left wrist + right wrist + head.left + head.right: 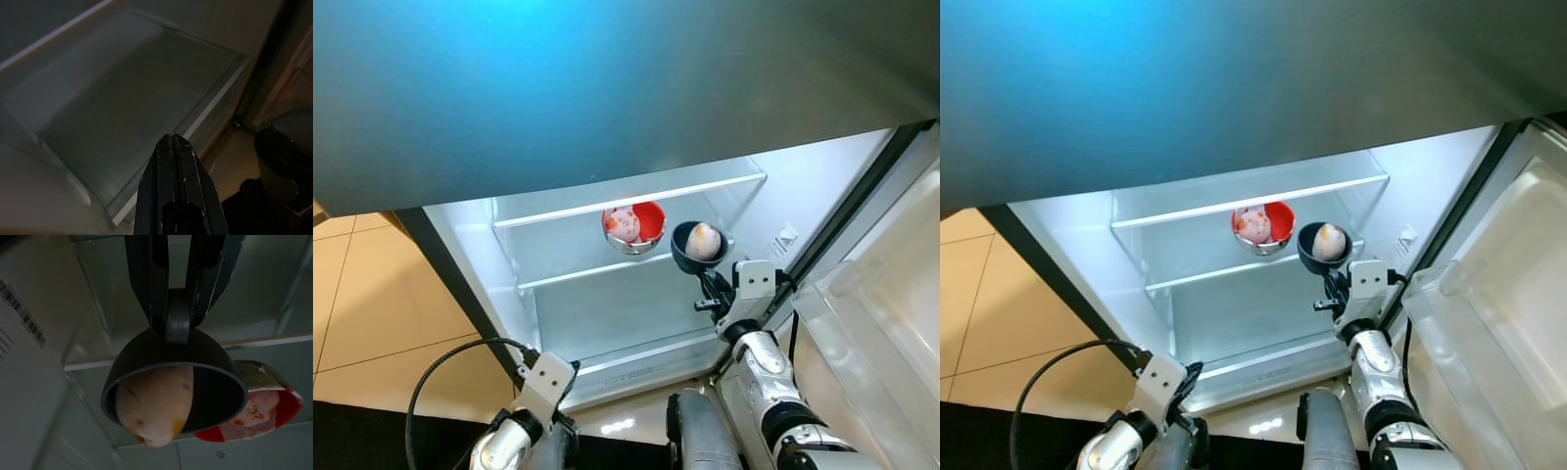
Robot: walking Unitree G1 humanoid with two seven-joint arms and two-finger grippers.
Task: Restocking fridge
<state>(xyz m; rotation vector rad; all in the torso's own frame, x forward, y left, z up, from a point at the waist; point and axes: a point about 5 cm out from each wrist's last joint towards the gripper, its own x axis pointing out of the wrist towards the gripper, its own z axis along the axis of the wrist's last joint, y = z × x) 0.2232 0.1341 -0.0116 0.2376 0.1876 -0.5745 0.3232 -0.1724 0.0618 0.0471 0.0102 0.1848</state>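
Up close, the right wrist view gives what the head views cannot: the right gripper (178, 308) has its two black fingers clamped on the stub handle of a dark bowl (215, 382), and the pale potato (154, 409) inside it has brown spots and a yellowish patch. Behind the bowl's rim, a red bowl with a pinkish piece of food (264, 409) in it peeks out.

From the head views the wider scene opens up. The fridge (607, 294) stands open and lit, its glass shelves (626, 201) bare except for a red bowl (634, 227) sitting on the middle shelf, with that pinkish food in it. The dark bowl hangs just to the right of the red bowl, at the front edge of the same shelf, held out at the end of the right arm; I cannot tell whether it touches the shelf. The fridge door (1498, 304) stands open on the right, its clear bins close beside the arm. A broad dark surface (607, 88) above covers the upper part of the fridge from view.

The left gripper (172, 147) is down low in front of the fridge, fingers pressed together on nothing, and its dim wrist view looks over a glass shelf (122, 112) and a strip of tan floor (230, 152). A black cable (440, 377) loops beside the left arm above the tiles.
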